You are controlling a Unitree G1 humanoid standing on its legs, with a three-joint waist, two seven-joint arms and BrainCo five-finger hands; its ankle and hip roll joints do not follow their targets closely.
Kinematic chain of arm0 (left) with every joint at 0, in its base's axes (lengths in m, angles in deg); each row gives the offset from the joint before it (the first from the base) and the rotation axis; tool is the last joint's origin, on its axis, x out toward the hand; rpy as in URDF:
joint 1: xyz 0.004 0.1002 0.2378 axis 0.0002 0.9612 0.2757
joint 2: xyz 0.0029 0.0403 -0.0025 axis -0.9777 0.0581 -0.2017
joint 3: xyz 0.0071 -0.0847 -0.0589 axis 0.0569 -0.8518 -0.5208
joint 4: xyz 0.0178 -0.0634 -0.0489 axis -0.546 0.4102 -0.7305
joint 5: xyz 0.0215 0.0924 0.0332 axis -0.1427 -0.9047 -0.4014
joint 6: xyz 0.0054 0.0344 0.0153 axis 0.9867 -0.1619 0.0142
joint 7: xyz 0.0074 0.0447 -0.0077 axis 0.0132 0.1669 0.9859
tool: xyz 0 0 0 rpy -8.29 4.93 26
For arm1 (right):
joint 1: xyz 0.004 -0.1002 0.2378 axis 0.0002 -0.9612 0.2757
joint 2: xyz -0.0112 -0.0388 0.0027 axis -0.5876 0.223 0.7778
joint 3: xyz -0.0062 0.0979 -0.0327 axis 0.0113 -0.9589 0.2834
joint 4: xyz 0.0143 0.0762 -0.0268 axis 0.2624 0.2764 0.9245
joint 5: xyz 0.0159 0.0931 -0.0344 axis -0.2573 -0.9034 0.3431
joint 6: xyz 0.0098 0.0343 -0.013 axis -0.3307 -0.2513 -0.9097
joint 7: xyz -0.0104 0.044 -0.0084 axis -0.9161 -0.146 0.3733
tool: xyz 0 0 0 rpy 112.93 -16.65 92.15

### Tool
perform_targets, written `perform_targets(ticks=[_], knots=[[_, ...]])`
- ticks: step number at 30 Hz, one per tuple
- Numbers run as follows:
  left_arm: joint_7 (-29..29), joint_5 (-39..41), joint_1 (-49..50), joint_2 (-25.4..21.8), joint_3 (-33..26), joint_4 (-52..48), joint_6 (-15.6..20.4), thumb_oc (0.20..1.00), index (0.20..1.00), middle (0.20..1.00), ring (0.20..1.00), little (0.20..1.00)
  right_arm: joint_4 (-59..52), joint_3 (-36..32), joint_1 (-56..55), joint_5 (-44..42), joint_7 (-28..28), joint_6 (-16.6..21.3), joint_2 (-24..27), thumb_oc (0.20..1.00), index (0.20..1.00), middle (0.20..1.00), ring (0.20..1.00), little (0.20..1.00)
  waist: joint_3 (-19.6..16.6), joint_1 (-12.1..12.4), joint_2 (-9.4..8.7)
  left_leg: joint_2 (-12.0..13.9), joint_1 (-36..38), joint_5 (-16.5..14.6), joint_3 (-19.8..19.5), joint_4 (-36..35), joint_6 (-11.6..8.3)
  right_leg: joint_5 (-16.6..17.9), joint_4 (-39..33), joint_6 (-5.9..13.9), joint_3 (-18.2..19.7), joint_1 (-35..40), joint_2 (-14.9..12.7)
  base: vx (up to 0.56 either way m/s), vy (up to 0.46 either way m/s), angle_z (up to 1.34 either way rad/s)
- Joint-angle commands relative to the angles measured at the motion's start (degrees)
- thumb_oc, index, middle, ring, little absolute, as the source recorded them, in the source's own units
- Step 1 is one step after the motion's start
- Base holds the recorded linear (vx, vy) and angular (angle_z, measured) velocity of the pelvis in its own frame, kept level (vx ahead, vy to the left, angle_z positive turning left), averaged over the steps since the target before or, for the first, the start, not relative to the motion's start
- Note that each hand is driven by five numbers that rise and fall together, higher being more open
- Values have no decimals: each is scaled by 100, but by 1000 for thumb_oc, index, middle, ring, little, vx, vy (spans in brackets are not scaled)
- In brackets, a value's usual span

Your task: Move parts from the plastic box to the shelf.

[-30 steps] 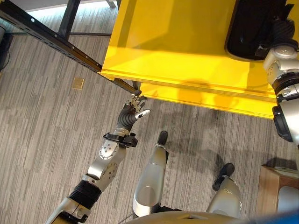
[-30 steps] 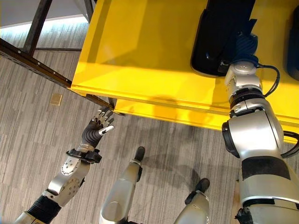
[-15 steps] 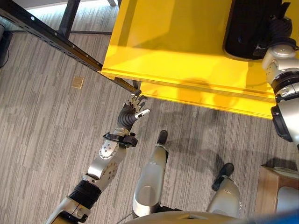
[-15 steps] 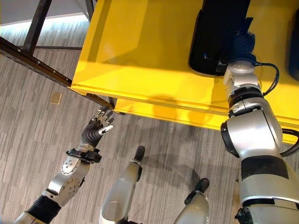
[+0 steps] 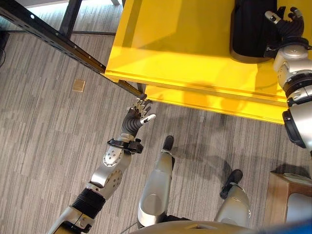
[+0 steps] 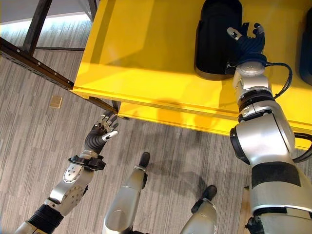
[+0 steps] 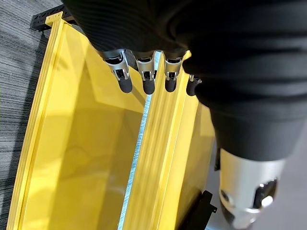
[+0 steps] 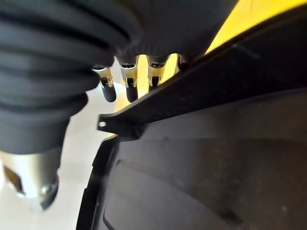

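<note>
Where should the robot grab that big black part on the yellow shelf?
Probably by the rounded near end of the big black plastic part, coming from above with the open right hand beside it. That end has a raised rim, a thin edge that fingers could curl under. The part lies flat on the yellow shelf, so its broad top offers little to pinch.

Head eyes look down, sharing the yellow shelf (image 5: 195,53) (wrist cameras sit close).

text: none legible | labels: none | numbers: none | signs: none
</note>
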Motion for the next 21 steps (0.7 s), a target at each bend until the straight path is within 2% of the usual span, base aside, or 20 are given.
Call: perform_targets(ticks=[1, 2, 4, 5, 12, 14, 21], knots=[[-23, 54, -156, -362, -231, -355, 424, 1000, 1000, 1000, 1000, 1000, -355, 10, 776, 150, 164, 391, 225, 1000, 1000, 1000, 1000, 1000, 116, 9, -115, -3, 178, 61, 165, -127, 219, -133, 1033, -461, 307, -185, 334, 0, 0, 0], [-24, 55, -150, -365, -230, -352, 425, 1000, 1000, 1000, 1000, 1000, -373, 6, 770, 158, 172, 388, 221, 1000, 1000, 1000, 1000, 1000, 85, 2, -142, 11, 253, -98, 140, -112, 192, -271, 1063, -416, 338, -113, 342, 78, -33, 1], [-31, 64, -164, -389, -238, -329, 431, 1000, 1000, 1000, 1000, 1000, -452, 13, 795, 131, 200, 415, 208, 1000, 1000, 1000, 1000, 1000, 57, -10, -184, 29, 300, -102, 138, -116, 176, -273, 1044, -414, 340, -61, 349, -27, 4, 0], [-45, 72, -161, -394, -251, -332, 428, 1000, 1000, 1000, 1000, 1000, -529, 5, 794, 124, 236, 438, 192, 1000, 1000, 1000, 1000, 1000, 55, -22, -203, 28, 264, 62, 148, -140, 193, -120, 998, -461, 298, -82, 344, -117, 42, -5], [-49, 96, -146, -419, -318, -291, 439, 1000, 1000, 1000, 1000, 1000, -1133, 11, 642, 188, 363, 586, -27, 1000, 1000, 1000, 1000, 1000, 29, -107, -325, 100, 440, 50, 162, -143, 169, -111, 967, -484, 315, 53, 401, -30, 10, -2], [-73, 97, -82, -433, -395, -274, 431, 1000, 1000, 1000, 1000, 1000, -1742, -2, 452, 346, 444, 690, -110, 1000, 1000, 1000, 1000, 1000, -33, -182, -410, 152, 584, 84, 176, -247, 135, -67, 823, -492, 290, 181, 432, -37, 9, -10], [-110, 74, 100, -439, -567, -216, 381, 1000, 1000, 1000, 1000, 1000, -2769, -23, -93, 878, 531, 640, -222, 1000, 1000, 1000, 1000, 1000, -122, -350, -582, 258, 857, 145, 222, -437, 95, 39, 547, -490, 306, 397, 515, -11, 11, -10]])
